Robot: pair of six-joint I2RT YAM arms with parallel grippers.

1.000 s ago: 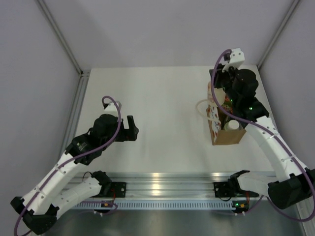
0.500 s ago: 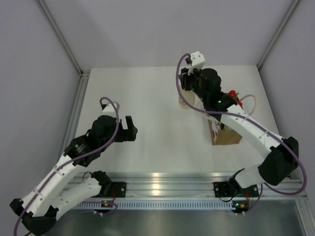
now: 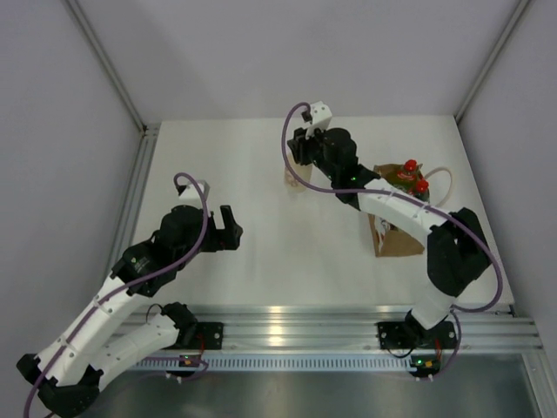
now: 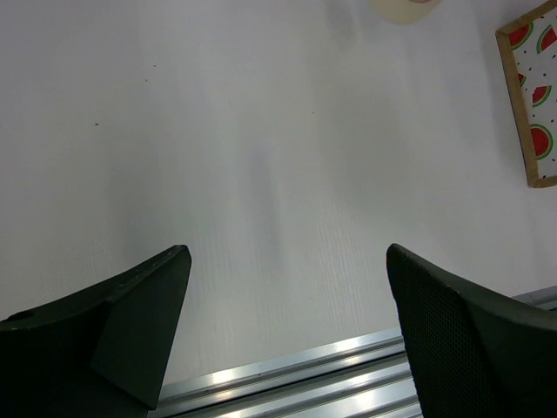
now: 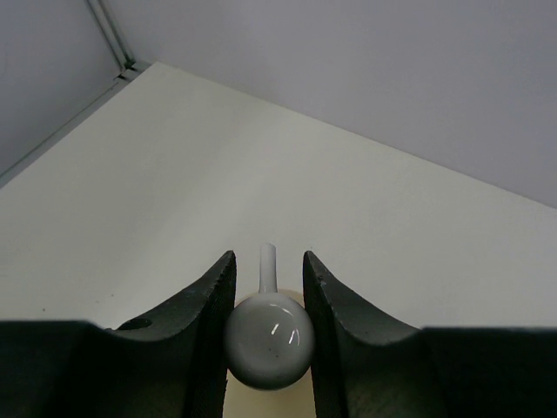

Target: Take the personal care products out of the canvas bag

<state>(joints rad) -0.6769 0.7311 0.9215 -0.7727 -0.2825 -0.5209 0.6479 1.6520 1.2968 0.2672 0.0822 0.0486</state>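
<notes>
Two arms are in view above the white counter (image 3: 261, 270). The right gripper (image 5: 268, 261) reaches to the rear middle of the counter, and its jaws are clamped on the white cap (image 5: 268, 341) of the cream bottle (image 3: 293, 179). The bottle hangs upright below the fingers, well left of the canvas bag (image 3: 399, 237). Whether its base touches the counter cannot be determined.

The canvas bag sits on the right half of the counter, under the right forearm. Two red caps (image 3: 410, 165) show at its far, open end, and a white handle loop (image 3: 446, 185) lies to their right. The left wrist view shows its watermelon-printed side panel (image 4: 535, 96).

The left gripper (image 3: 233, 228) hovers over the left half of the counter, jaws wide apart and holding nothing.
</notes>
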